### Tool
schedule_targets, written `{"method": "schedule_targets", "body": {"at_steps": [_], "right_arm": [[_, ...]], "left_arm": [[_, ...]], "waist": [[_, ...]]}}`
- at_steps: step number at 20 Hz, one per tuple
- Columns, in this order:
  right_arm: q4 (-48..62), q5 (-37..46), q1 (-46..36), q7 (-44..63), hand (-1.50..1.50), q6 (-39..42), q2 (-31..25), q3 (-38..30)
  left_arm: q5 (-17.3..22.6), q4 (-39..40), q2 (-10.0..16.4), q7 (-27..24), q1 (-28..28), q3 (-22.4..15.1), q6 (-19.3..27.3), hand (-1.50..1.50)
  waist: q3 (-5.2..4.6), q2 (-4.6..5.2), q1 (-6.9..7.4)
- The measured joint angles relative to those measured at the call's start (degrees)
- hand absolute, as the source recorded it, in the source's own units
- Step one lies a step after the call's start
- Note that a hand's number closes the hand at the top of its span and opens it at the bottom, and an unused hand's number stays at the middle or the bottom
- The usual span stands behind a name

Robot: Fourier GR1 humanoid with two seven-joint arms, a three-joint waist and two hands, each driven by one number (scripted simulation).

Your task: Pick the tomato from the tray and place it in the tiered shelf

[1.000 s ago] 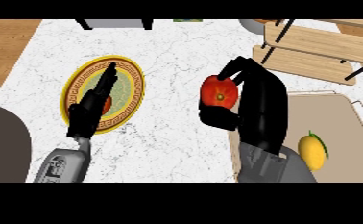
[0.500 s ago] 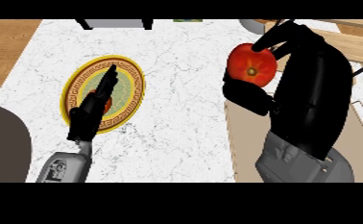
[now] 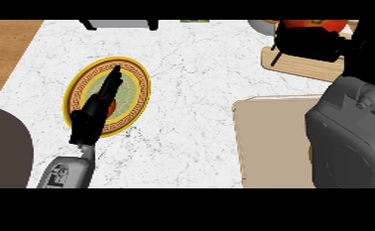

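At the view's top right edge, my right hand (image 3: 313, 45) is curled round the red tomato (image 3: 315, 25), of which only a part shows. The hand hangs over the wooden tiered shelf (image 3: 296, 67), whose light boards show just below it. The beige tray (image 3: 270, 141) lies at the lower right, with my grey right forearm (image 3: 343, 131) covering its right side. On the left, my left hand (image 3: 95, 110) hovers open, fingers straight, above a plate.
Under the left hand lies a round plate (image 3: 139, 84) with a yellow patterned rim. A dark rounded object (image 3: 11, 150) sits at the left edge. A dark-legged item (image 3: 121, 24) and a grey bowl (image 3: 260, 26) stand at the back.
My right hand has carried the tomato up and to the right, from over the counter's middle to above the shelf. The forearm now fills the right side. The left hand stayed still.
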Motion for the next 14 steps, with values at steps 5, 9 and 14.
{"method": "schedule_targets", "body": {"at_steps": [5, 9, 14], "right_arm": [[2.4, -0.5, -3.2, -1.8, 1.5, 1.6, -3.6, -5.4], [6.3, -0.7, -5.1, -3.6, 1.5, 1.2, -6.4, -8.0], [11.8, -0.6, -5.9, -6.9, 1.5, -1.0, -9.9, -9.7]], "left_arm": [[0.0, 1.5, 0.2, -0.8, -0.6, 0.9, -0.5, 0.0], [0.6, 1.1, 0.9, -0.4, -0.9, 1.8, -1.8, 0.0], [-0.2, 0.3, 0.0, -0.1, 0.0, 1.2, -1.6, 0.0]], "waist": [[0.01, 0.06, -0.05], [0.01, 0.09, 0.09], [0.01, 0.13, 0.19]]}}
